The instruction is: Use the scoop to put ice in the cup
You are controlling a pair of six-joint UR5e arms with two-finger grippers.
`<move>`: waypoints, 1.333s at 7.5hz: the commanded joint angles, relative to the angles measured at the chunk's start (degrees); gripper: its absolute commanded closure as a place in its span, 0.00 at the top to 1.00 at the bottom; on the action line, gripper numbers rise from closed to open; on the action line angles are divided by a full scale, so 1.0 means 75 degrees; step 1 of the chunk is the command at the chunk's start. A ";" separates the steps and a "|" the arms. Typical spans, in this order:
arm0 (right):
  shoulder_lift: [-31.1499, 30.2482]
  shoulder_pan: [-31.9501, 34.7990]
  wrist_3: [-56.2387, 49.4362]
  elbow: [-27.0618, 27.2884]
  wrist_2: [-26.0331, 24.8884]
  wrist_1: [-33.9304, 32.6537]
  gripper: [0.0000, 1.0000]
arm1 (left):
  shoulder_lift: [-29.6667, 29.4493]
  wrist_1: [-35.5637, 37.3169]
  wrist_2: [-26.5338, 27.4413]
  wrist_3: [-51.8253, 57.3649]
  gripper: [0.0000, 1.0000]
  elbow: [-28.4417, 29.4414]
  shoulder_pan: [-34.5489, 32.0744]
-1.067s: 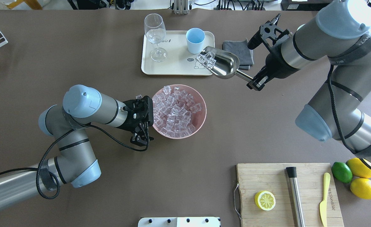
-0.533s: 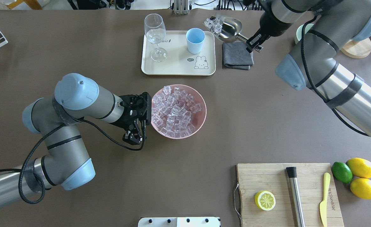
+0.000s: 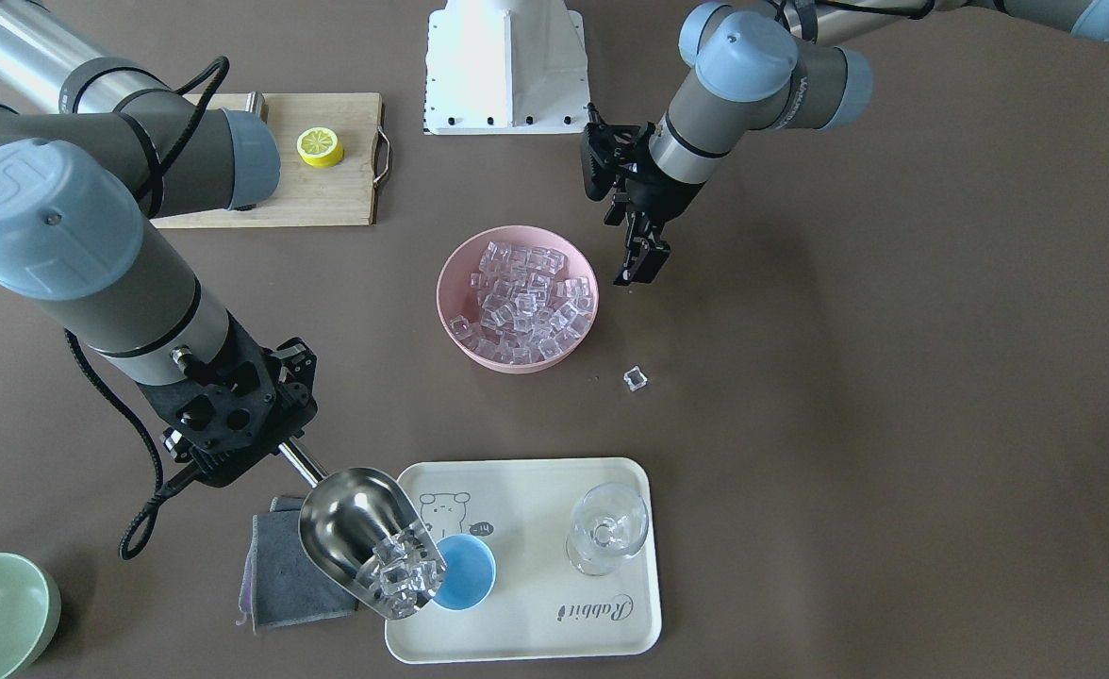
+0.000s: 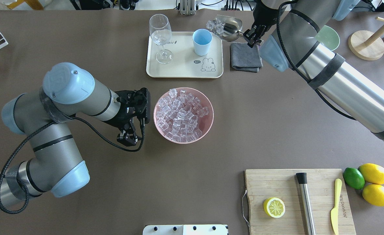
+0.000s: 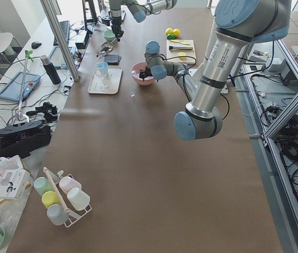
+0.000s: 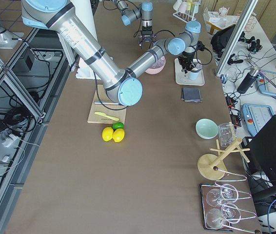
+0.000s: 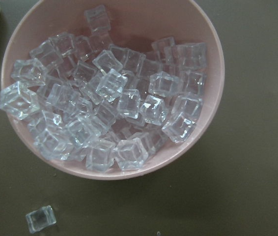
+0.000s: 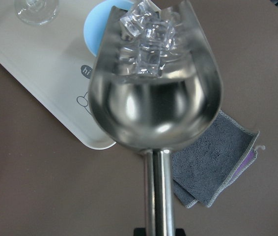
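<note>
My right gripper [image 3: 276,451] is shut on the rod handle of the silver scoop [image 3: 352,528], also seen in the overhead view [image 4: 231,27] and the right wrist view [image 8: 153,103]. Several ice cubes [image 3: 405,571] lie at the scoop's open front [image 8: 146,32], held just above the rim of the light-blue cup [image 3: 468,572] [image 4: 201,41] [image 8: 94,34]. The cup stands on a cream tray [image 4: 182,70]. A pink bowl [image 4: 209,121] [image 7: 212,93] holds many ice cubes [image 4: 180,116]. My left gripper [image 4: 127,138] [image 3: 637,269] hangs beside the bowl, apart from it. It looks open and empty.
A stemmed glass [image 4: 161,36] shares the tray. A grey cloth [image 4: 246,58] lies beside it and a green bowl [image 4: 329,36] beyond. One loose cube [image 3: 636,379] [image 7: 41,219] lies by the pink bowl. A cutting board [image 4: 277,182] holds a lemon half, steel cylinder and yellow knife.
My right arm carried the loaded scoop from the tray's near right corner around to the far side of the cup. My left arm drew back a little from the pink bowl.
</note>
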 commanded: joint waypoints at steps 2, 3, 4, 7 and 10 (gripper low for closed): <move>0.0709 -0.0039 -0.1350 -0.0381 -0.0085 -0.1519 0.00 | 0.0463 0.0677 -0.0361 -0.0133 0.99 -0.0504 -0.0608; 0.0768 -0.0039 -0.1422 -0.0381 -0.0225 -0.1684 0.00 | 0.0545 0.0689 -0.0433 -0.0713 0.99 -0.0597 -0.0714; 0.0745 -0.0039 -0.1585 -0.0381 -0.0261 -0.1732 0.00 | 0.0708 0.0678 -0.0573 -0.1357 0.99 -0.0622 -0.0913; 0.0967 -0.0050 -0.2043 -0.0370 -0.0612 -0.2434 0.00 | 0.1084 0.0689 -0.0750 -0.3785 0.99 -0.0447 -0.1953; 0.0945 -0.0050 -0.2161 -0.0277 -0.0695 -0.2553 0.00 | 0.1834 0.0560 -0.1898 -0.3801 0.99 -0.0026 -0.3930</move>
